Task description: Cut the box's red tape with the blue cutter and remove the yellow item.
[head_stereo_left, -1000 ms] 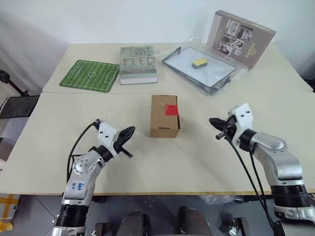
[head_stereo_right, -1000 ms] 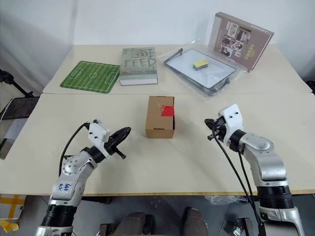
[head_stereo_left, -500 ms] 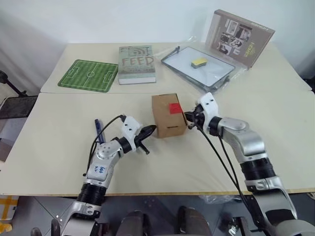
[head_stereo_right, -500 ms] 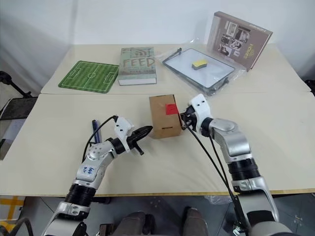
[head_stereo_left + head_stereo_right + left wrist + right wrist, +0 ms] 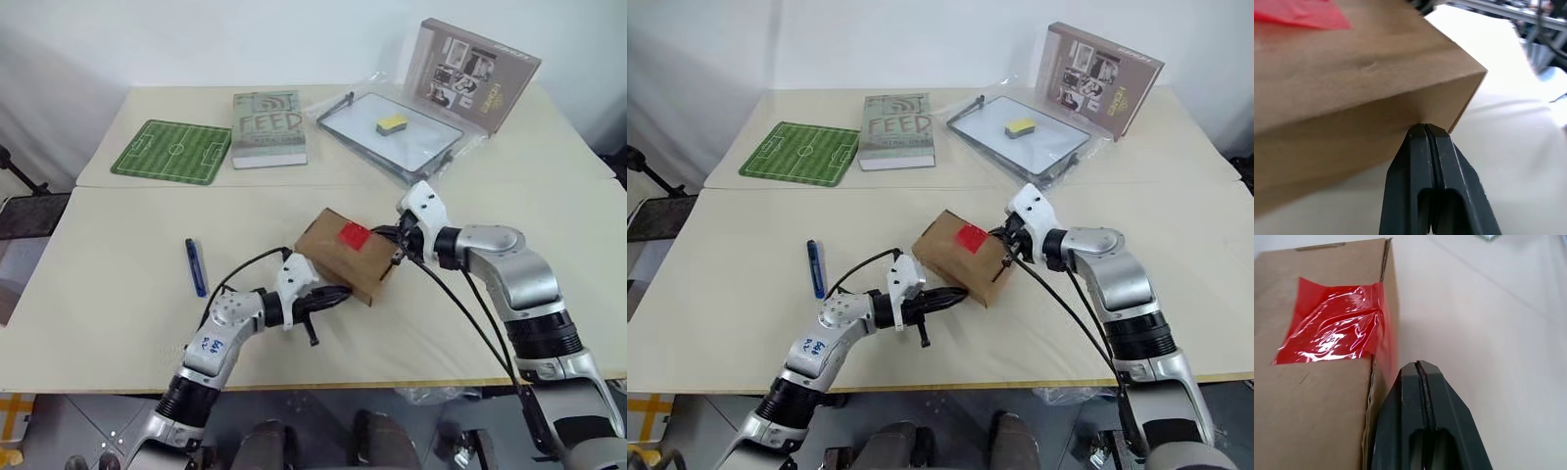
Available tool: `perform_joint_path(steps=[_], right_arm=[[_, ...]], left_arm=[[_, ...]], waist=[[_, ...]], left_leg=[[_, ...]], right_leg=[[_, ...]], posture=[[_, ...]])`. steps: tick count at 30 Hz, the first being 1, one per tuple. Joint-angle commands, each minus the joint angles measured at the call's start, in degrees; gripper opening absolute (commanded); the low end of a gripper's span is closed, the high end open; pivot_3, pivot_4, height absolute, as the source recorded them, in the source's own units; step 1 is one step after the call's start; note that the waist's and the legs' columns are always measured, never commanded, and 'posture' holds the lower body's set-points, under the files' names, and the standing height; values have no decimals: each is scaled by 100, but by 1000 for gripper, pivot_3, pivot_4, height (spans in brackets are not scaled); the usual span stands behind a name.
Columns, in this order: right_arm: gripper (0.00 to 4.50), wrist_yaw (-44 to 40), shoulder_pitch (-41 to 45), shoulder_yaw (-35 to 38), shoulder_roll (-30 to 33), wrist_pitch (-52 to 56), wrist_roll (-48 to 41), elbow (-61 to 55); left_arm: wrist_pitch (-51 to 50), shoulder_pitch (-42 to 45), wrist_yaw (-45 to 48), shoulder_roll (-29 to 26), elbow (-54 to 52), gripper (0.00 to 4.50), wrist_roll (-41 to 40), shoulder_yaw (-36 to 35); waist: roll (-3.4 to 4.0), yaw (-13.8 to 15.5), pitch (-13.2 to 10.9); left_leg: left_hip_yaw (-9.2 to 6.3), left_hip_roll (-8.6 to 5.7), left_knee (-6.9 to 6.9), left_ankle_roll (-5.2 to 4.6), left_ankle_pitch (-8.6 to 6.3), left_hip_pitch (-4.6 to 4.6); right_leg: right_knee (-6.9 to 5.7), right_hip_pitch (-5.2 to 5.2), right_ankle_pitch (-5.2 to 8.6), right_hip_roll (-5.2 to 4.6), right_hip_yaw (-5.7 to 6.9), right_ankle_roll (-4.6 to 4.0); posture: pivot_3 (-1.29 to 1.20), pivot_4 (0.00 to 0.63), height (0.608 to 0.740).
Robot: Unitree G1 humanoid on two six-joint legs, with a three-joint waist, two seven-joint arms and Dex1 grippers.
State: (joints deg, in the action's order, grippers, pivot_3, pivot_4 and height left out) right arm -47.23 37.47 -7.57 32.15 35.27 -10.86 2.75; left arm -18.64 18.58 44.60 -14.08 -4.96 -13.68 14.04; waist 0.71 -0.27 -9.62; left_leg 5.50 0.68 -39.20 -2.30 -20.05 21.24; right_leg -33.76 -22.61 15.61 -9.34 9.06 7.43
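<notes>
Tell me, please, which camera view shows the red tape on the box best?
The right wrist view: the red tape is seen close, wrinkled and shiny, folding over the box edge. Both eye views show it as a small red patch on the box top. The left wrist view catches one corner of it.

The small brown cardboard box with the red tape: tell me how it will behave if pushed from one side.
The small brown cardboard box probably slides and swivels easily: it sits askew on the smooth table. It looks light for its size, so it may skid away. Its thin walls might dent under the shut left gripper, which is pressed against a lower edge.
</notes>
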Motion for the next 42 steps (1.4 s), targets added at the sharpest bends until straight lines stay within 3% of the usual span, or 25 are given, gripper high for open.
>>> perform_joint_path(steps=[1,9,12,18,22,32,42], right_arm=[[3,257,-17,144,-21,-389,146,67],[3,1184,-250,1035,328,-629,354,220],[3,1009,-724,1175,753,-36,247,-365],[3,213,-1858,930,1714,1356,-231,-2084],[3,321,-2103,995,1584,1940,-602,-2849],[3,1104,-2024,878,821,2506,-808,-3384],[3,1405,-2278,1274,687,3221,-1231,-4157]], left_arm=[[-77,-106,-360,-30,-581,18,-160,-399],[-687,-817,-819,-815,-1360,18,-483,-1656],[-174,-584,-1002,-939,-706,18,-183,-1885],[1069,566,-1178,-485,1126,18,162,-1683],[1781,1282,-1014,-154,2312,18,348,-1435],[2690,2389,-145,330,4318,18,410,-1146],[2124,2193,940,369,3873,18,256,-868]], waist=[[-1,0,-1],[-1,40,-3],[-1,116,-3],[-7,181,-7],[-24,147,-17],[-52,187,-34],[-55,176,-36]], left_leg=[[0,1,0,3,2,0],[-11,1,0,7,4,4],[-12,-3,0,6,3,6],[-7,-7,0,5,3,8],[0,-5,0,3,2,6],[-6,-8,-1,4,3,10],[-10,-8,-1,3,2,13]], right_leg=[[1,0,0,0,-1,0],[0,-1,1,-4,2,-1],[2,0,0,-8,2,-1],[12,2,0,-8,4,-1],[13,2,0,-6,4,-1],[12,0,0,-2,10,0],[12,-1,-1,-1,14,1]], posture=[[0,150,740],[0,150,740],[0,150,740],[0,150,740],[0,150,740],[0,150,740],[0,150,740]])
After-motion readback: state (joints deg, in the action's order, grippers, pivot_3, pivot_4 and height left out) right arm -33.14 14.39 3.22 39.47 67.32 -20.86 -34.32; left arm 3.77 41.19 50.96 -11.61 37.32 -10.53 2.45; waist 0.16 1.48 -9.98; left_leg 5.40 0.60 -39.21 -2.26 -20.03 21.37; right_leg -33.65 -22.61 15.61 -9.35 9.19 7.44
